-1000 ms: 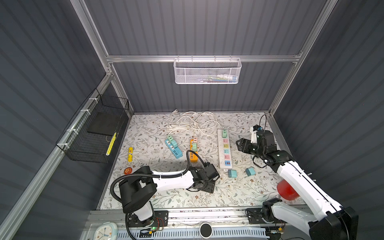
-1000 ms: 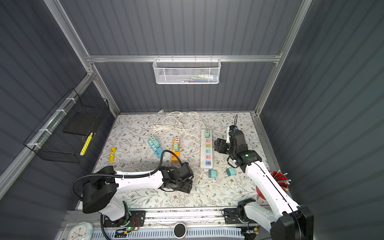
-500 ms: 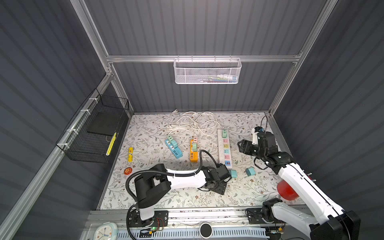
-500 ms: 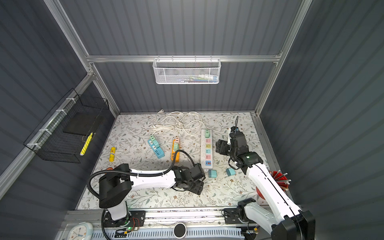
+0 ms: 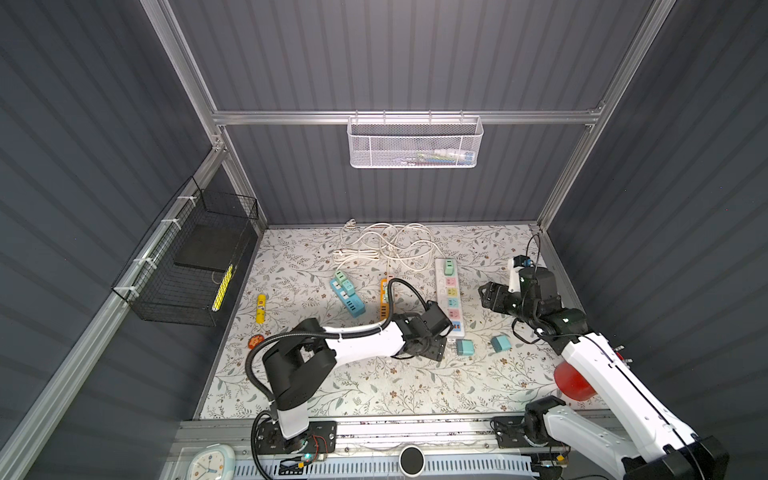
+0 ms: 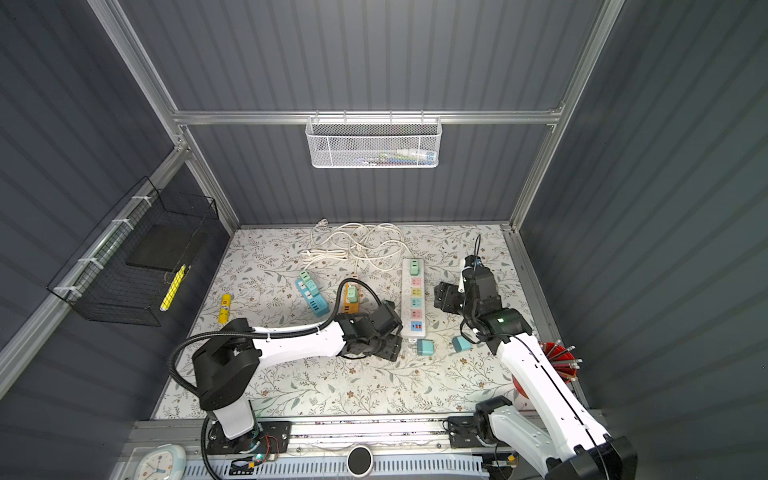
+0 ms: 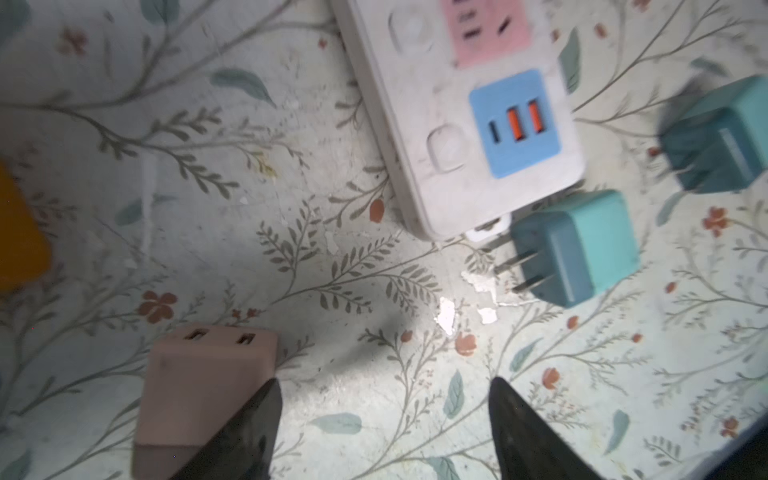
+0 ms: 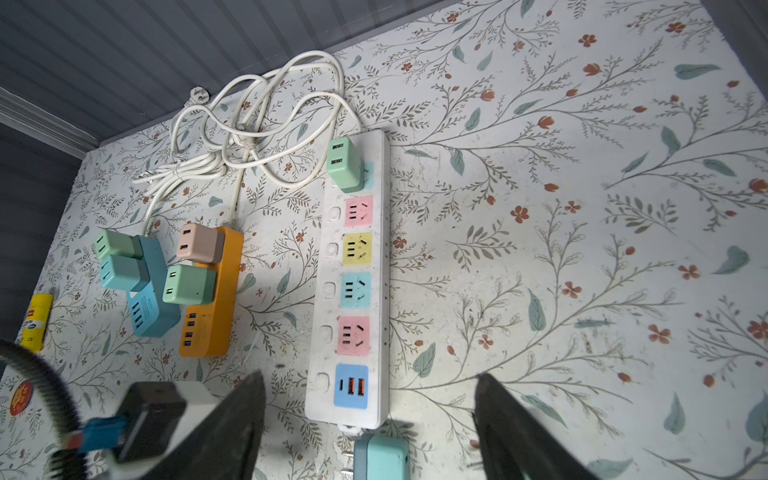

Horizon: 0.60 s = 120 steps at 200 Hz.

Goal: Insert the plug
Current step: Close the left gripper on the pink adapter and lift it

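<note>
The left arm has swung rightward across the counter (image 5: 374, 386), bringing its tool (image 7: 384, 382) near the teal plug (image 7: 573, 249). The plug lies on its side, prongs toward the tool, just beside the near end of the white power strip (image 7: 449, 199). The tool's jaws stand apart and empty, with a pink adapter (image 7: 208, 374) outside one finger. The right tool (image 8: 370, 376), likewise spread and empty, hovers by the strip. Pickup and insertion appear still ahead.

I see the flowery mat (image 5: 374, 386) lit bright from above, but the grey walls (image 5: 83, 124) are dark. The left arm (image 5: 361, 345) drops a soft shadow on the mat. The left wrist view is dim, and the far teal plug (image 7: 715, 137) there looks smeared and blurry.
</note>
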Available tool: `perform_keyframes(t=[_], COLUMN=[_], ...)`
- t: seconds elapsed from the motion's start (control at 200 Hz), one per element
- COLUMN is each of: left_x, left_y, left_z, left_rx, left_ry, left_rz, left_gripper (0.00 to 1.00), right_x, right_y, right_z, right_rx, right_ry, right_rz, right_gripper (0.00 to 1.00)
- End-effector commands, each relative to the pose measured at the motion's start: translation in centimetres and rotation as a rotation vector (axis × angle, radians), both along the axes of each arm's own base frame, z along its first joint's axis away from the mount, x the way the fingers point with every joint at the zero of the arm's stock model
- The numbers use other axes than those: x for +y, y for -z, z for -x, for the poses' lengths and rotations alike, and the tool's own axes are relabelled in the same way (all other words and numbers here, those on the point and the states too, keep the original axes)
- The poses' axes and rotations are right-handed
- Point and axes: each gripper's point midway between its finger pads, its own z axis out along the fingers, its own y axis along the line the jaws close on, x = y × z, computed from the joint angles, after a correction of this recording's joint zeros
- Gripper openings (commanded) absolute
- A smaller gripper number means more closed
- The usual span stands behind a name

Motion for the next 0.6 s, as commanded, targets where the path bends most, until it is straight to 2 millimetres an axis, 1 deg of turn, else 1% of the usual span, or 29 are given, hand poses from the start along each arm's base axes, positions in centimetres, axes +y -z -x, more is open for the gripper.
perform_keyframes(t=[0.0,0.08,0.145,0.2,0.255,0.365,0.435,0.49,0.595], left_x=[0.7,2.2,3.8,5.0,6.0,6.5,6.6,6.8,7.2], left_y=[-2.5,-2.3,-1.1,0.2,1.0,1.8,2.2,2.5,3.4], left_z=[0.1,-0.1,-0.3,-0.2,-0.1,0.1,0.2,-0.1,-0.8], left_rx=[-0.079,-0.093,-0.073,-0.035,-0.008,0.017,0.035,0.033,0.054], left_ry=[0.060,0.037,0.032,0.042,0.057,0.101,0.108,0.110,0.111], left_rz=[-0.014,-0.070,-0.151,-0.223,-0.278,-0.321,-0.336,-0.364,-0.369], left_gripper=[0.81,0.83,0.84,0.84,0.84,0.83,0.82,0.81,0.78], right_x=[-0.4,-0.2,-0.1,0.9,1.7,2.6,3.2,3.4,4.0], right_y=[1.0,1.2,1.3,1.5,1.4,1.0,1.0,1.1,1.6], right_z=[0.1,0.0,-0.1,0.0,0.1,0.1,0.2,0.1,-0.1], right_rx=[0.032,0.033,0.036,0.065,0.082,0.030,0.037,0.047,0.076], right_ry=[0.013,0.013,0.022,-0.027,-0.064,-0.099,-0.121,-0.132,-0.157], right_rz=[0.015,0.004,-0.013,-0.037,-0.066,-0.123,-0.143,-0.149,-0.161], right_gripper=[0.79,0.78,0.77,0.78,0.77,0.80,0.81,0.79,0.72])
